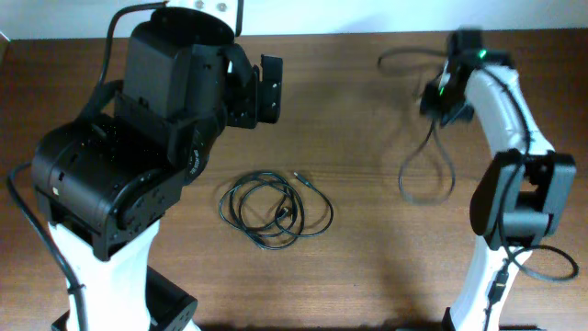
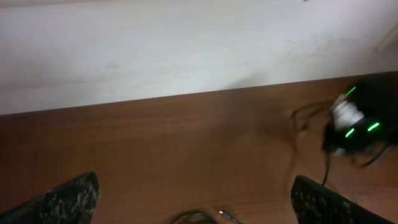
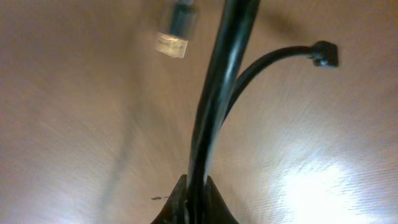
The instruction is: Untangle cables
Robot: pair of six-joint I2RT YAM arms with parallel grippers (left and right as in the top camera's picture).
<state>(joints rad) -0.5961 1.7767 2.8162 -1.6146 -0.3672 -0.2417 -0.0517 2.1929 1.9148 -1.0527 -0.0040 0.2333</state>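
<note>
A coiled bundle of thin black cable lies on the wooden table at centre, one small plug sticking out to the upper right. Its top edge shows at the bottom of the left wrist view. My left gripper hangs above and behind the bundle, open and empty. My right gripper is shut on a second black cable and holds it off the table. That cable hangs in a loop below the gripper. A silver plug and a small black plug dangle beyond the jaws.
A white wall runs along the table's far edge. The right arm's wrist with green lights shows in the left wrist view. The left arm's bulky black body covers the table's left part. A thick arm lead hangs at right.
</note>
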